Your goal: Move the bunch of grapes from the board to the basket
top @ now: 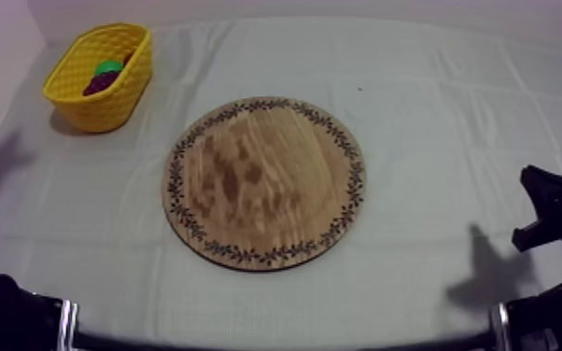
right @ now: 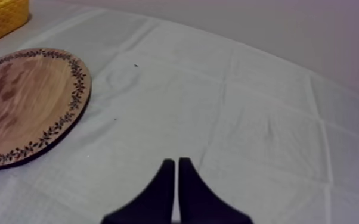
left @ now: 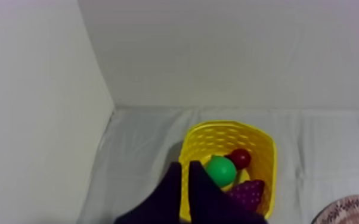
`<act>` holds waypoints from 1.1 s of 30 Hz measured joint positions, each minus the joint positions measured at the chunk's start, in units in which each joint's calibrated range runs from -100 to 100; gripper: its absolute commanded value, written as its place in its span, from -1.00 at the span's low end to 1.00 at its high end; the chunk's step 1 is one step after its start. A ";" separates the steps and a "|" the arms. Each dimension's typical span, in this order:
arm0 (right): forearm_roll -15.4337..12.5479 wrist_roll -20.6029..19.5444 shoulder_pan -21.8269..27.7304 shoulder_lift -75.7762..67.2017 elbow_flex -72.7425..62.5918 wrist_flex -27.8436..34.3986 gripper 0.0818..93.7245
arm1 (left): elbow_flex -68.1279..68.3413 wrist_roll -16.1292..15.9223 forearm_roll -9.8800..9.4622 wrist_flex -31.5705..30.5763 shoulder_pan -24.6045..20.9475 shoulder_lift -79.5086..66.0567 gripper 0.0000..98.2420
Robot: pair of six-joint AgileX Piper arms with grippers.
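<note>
My left hand (left: 184, 170) has its two black fingers pressed together into a narrow wedge with nothing between them. It points toward the yellow basket (left: 209, 138) from a place well apart from it, high above the worktop (top: 434, 112). The bunch of grapes (left: 247, 193) lies inside the basket, purple, against the wall nearest that hand. A green round piece (left: 221, 171) sits just beside it; I cannot tell whether it belongs to the bunch or is a fruit of its own. A small red fruit (left: 240, 158) touches the green piece on the side deeper in the basket. Seen from above, the basket stands upright with the purple of the grapes showing over its rim. The wooden board (top: 264, 182) lies flat, well apart from the basket, toward the middle of the worktop, its patterned rim all round a bare face. My right hand (right: 176, 164) is farther from the basket again, past the board, its fingers likewise closed together on nothing above the grey-white cloth.
</note>
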 measured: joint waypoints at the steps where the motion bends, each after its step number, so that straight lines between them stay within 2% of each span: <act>1: 0.00 0.00 0.00 0.00 0.00 0.00 -0.99 | 2.78 -0.01 -0.30 -1.37 0.34 -2.99 -0.99; 6: 0.00 0.00 0.00 0.00 0.00 0.00 -0.99 | 17.31 0.65 -1.35 -7.65 1.77 -17.73 -1.00; 11: 0.00 0.00 0.00 0.00 0.00 0.00 -0.99 | 33.93 2.79 -3.87 -13.77 3.08 -33.06 -1.00; 14: 0.00 0.00 0.00 0.00 0.00 0.00 -0.99 | 44.20 3.23 -4.73 -17.54 3.49 -41.42 -1.00; 20: 0.00 0.00 0.00 0.00 0.00 0.00 -0.99 | 60.58 3.69 -5.04 -23.27 3.91 -55.50 -1.00; 25: 0.00 0.00 0.00 0.00 0.00 0.00 -0.99 | 69.07 4.13 -4.95 -21.13 3.77 -63.11 -1.00; 33: 0.00 0.00 0.00 0.00 0.00 0.00 -0.99 | 70.80 3.73 -3.08 -17.79 3.77 -67.12 -1.00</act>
